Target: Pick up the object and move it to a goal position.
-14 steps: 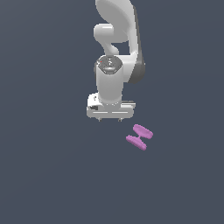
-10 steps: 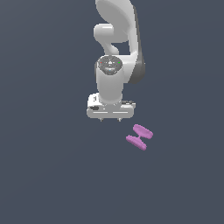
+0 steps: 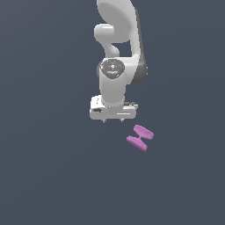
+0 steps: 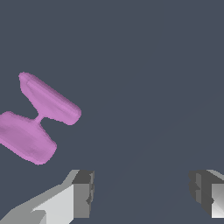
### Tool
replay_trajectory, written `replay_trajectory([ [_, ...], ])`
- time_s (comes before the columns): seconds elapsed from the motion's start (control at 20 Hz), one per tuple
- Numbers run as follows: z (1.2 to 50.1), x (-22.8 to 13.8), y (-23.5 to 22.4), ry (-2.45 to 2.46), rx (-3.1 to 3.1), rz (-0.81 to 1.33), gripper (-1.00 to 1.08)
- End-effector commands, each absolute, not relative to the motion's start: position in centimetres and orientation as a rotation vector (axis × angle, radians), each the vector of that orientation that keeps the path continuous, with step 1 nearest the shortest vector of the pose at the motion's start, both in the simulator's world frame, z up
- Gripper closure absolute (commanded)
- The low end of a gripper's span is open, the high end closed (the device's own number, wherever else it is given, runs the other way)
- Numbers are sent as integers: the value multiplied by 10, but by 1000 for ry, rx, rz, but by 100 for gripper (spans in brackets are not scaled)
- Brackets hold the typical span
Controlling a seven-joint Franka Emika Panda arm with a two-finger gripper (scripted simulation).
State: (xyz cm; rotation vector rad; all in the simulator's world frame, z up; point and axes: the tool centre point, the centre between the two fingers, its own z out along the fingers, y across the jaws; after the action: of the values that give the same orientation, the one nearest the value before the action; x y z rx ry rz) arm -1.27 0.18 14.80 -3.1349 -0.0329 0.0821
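The object (image 3: 140, 137) is a small pink-purple piece shaped like an H, two flat oval ends joined by a thin short bar, with a smooth, unmarked surface and no writing or label to read. It lies flat on the dark grey desk (image 3: 52, 176), just beside the gripper (image 3: 113, 119) toward the exterior view's right and clear of it. The gripper hangs wide open, its fingers (image 4: 83, 192) well apart with nothing between them.

Object (image 3: 140, 137) smooth, matt pink-purple plastic; fingers (image 4: 83, 194) matt grey; arm (image 3: 115, 83) glossy white.
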Motion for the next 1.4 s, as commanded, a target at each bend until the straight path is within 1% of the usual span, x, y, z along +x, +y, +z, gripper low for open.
replay_trajectory([
  [0.0, 146, -10, 5, -64, -3133, 79, -60],
  [0.45, 126, 11, 35, -328, -3100, 47, -60],
  [1.0, 81, 49, 105, -866, -2940, -43, -60],
  [1.35, 58, 63, 141, -1104, -2823, -102, -60],
])
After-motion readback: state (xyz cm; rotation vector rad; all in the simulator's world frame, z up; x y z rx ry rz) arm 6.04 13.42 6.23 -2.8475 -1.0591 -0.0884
